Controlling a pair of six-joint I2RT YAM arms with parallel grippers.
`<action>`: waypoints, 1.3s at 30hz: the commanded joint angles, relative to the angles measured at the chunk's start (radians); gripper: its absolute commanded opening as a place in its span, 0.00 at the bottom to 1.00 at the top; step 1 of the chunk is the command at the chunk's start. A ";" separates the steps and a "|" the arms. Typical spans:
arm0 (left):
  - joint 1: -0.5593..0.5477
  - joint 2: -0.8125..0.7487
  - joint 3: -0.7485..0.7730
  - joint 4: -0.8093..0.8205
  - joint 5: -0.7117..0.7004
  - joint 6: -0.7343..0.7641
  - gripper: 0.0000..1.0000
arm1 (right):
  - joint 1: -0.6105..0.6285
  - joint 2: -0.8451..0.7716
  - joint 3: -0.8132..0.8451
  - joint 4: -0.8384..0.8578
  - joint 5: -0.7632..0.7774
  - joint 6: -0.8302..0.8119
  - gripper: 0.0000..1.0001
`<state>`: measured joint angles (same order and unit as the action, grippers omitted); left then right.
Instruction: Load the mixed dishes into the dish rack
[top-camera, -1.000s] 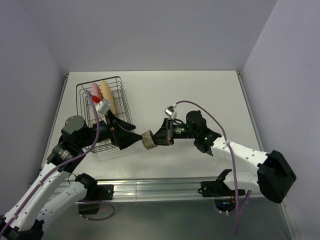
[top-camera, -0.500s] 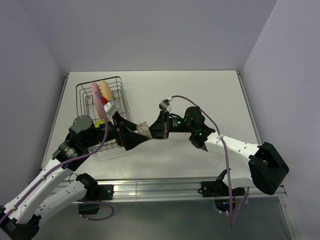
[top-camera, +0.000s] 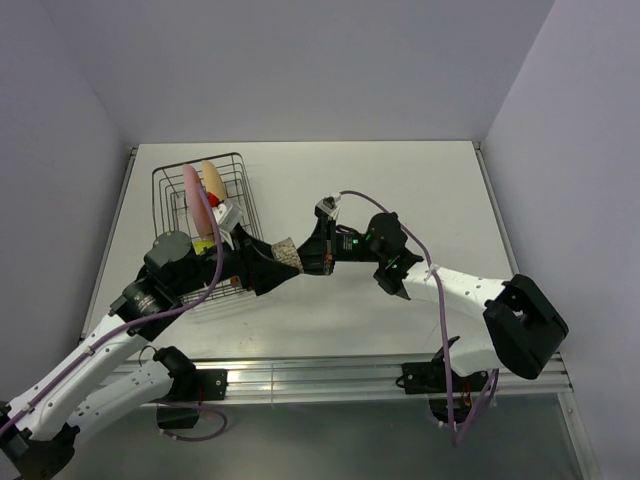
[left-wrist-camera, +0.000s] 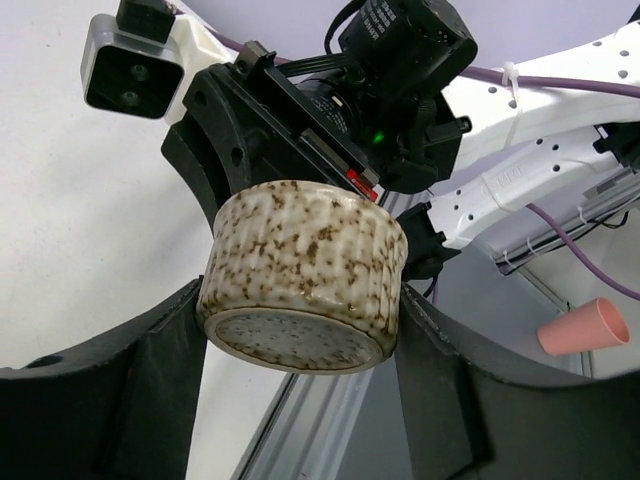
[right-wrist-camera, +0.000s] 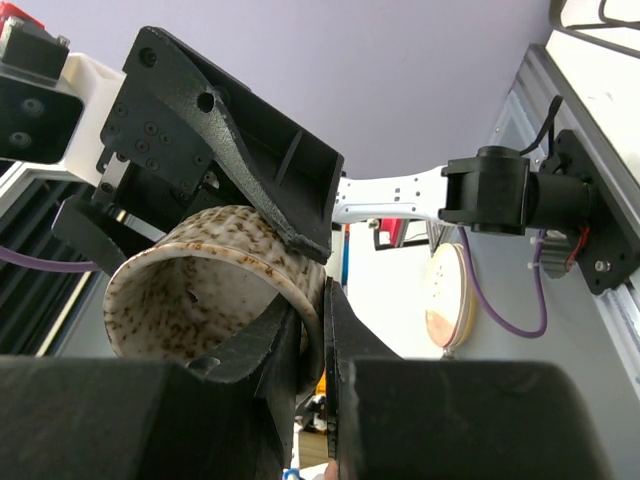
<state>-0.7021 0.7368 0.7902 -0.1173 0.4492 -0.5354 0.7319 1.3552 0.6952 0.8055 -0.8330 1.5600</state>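
Observation:
The small grey-beige speckled cup (top-camera: 288, 253) hangs in the air just right of the dish rack (top-camera: 168, 193), held between both arms. My right gripper (top-camera: 304, 258) is shut on its rim (right-wrist-camera: 300, 290), one finger inside and one outside. My left gripper (top-camera: 280, 264) is shut on the cup's wall (left-wrist-camera: 305, 260), with a finger (left-wrist-camera: 160, 370) pressed to each side. The pink plate (top-camera: 194, 198) and the yellow-orange plate (top-camera: 213, 180) stand upright in the black wire rack. The mug and the green bowl are hidden.
The left arm's forearm and camera cover the rack's near right corner. The aluminium rail (top-camera: 320, 375) runs along the table's near edge. Off the table lies a pink cone-shaped thing (left-wrist-camera: 585, 328). White table lies right of the arms.
The right gripper carried the cup left to the left gripper, whose fingers now sit on its sides. The left arm has drifted slightly away from the rack.

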 joint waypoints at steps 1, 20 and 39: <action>-0.008 0.006 0.020 0.024 -0.023 0.017 0.59 | -0.002 0.005 0.029 0.118 0.002 0.028 0.00; 0.187 0.087 0.205 -0.597 -0.600 -0.003 0.00 | -0.084 -0.220 -0.023 -0.759 0.411 -0.553 1.00; 0.455 0.398 0.304 -0.829 -0.610 0.080 0.00 | -0.097 -0.436 -0.011 -1.039 0.580 -0.703 1.00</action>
<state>-0.2581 1.1107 1.0447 -0.9150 -0.1318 -0.4885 0.6407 0.9497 0.6765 -0.2123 -0.2768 0.8906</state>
